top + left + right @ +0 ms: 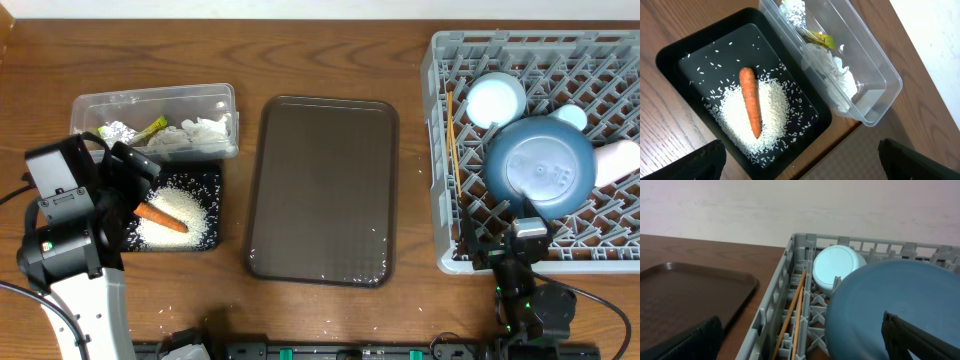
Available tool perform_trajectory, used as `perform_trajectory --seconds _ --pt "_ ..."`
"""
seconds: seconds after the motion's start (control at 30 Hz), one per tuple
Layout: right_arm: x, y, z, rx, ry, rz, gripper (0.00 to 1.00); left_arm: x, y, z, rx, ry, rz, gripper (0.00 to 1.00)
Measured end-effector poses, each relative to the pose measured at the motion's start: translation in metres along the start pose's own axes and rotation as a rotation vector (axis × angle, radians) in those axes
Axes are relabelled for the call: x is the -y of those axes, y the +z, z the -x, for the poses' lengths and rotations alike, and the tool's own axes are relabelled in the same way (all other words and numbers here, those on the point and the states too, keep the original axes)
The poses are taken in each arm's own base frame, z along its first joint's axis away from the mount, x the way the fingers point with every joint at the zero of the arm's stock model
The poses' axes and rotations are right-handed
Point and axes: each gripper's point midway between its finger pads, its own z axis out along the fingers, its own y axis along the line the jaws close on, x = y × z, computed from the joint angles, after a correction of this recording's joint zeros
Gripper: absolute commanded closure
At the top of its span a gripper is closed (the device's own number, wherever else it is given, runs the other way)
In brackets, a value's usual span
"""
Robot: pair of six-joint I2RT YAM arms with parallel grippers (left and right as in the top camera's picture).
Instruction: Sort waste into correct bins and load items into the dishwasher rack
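The black bin point(700, 50) holds a heap of rice point(735, 115) with a carrot point(751, 102) on top. Beside it, the clear tub point(890, 80) contains foil point(792, 10), a yellow-green packet point(817, 37) and tissue point(835, 72). My left gripper point(135, 170) hangs open above the bins, holding nothing. In the grey rack point(440, 150) sit a large blue bowl point(540, 165), a small light-blue bowl point(495, 100), whitish cups point(620, 160) and chopsticks point(453, 140). My right gripper point(520, 240) is open and empty at the rack's near edge.
A flat brown tray point(322, 190) lies between the bins and the rack, with a few stray rice grains on it. Loose grains also dot the wood in front of the black bin. The rack reaches the right table edge.
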Motion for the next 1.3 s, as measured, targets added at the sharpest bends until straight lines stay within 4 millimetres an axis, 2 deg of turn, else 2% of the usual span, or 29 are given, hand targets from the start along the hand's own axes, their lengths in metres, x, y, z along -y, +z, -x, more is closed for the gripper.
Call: perform_trajectory --seconds 0.9,1.13,1.3 --pt "0.0 0.0 0.0 0.0 0.0 0.0 0.01 0.0 0.0 0.0 -0.001 0.006 0.002 0.0" --pt "0.0 0.0 0.0 0.0 0.0 0.0 0.01 -0.011 -0.001 -0.015 -0.06 0.052 0.046 0.0" --pt "0.0 0.0 0.0 0.0 0.0 0.0 0.01 -0.001 0.011 -0.025 -0.042 0.181 -0.013 0.0"
